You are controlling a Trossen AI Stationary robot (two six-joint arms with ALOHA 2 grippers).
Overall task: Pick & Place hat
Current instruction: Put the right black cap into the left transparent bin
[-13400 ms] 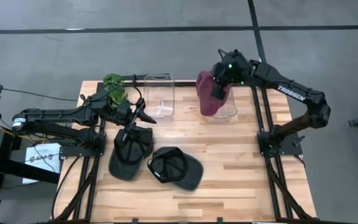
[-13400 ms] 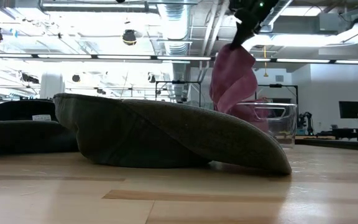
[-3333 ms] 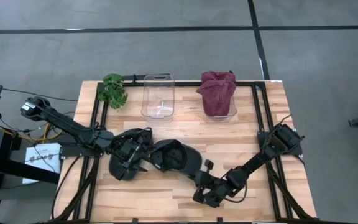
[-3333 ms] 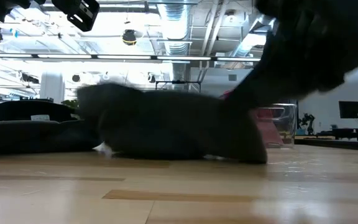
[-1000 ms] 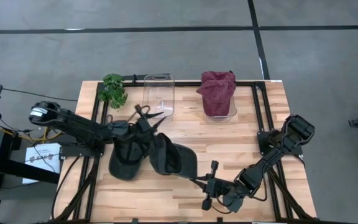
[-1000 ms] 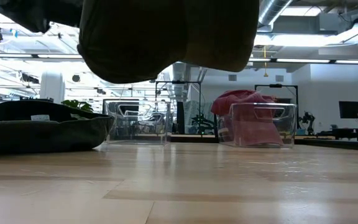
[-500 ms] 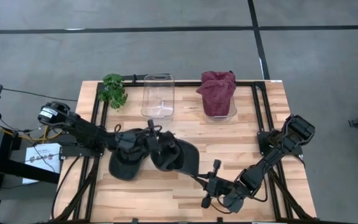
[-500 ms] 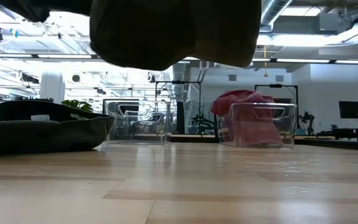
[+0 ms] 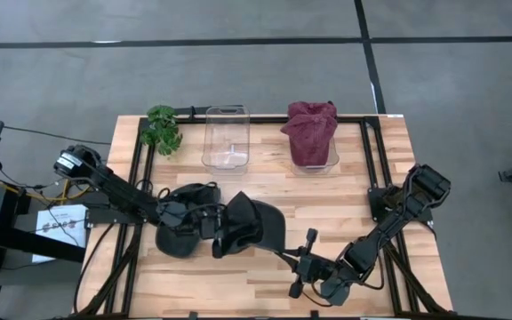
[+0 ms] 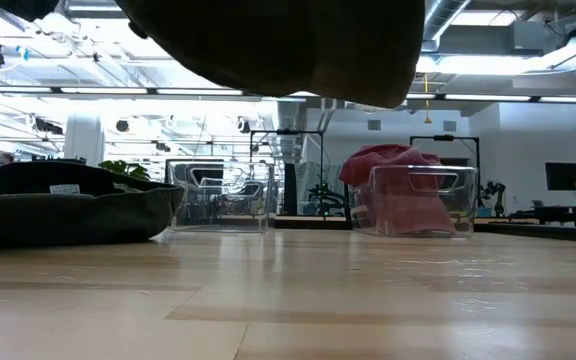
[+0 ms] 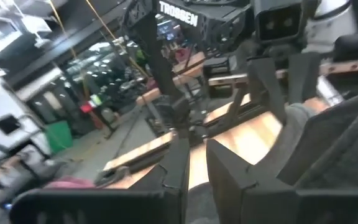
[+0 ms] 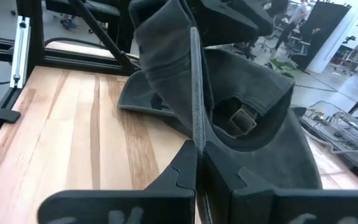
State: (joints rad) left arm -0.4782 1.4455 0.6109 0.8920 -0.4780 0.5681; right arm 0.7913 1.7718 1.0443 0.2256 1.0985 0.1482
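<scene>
Over on the far left of the wooden table there's a little green plant at the back corner, and in front of it the left arm reaches in low across the table edge. Its left gripper sits between two dark caps: one dark cap lies flat on the wood, and the second dark cap is lifted clear of the table, which the low view shows nicely since it hangs along the top of that picture with open space beneath. From the left wrist view the fingers are nearly together with only a thin gap, and grey fabric sits right beside them, but I honestly can't tell if they're pinching it. Behind, an empty clear bin stands near the back edge, and next to it a second clear bin holds a maroon hat. Near the front right, the right gripper has its fingers fully closed, clamped on the edge of the raised cap's brim.
</scene>
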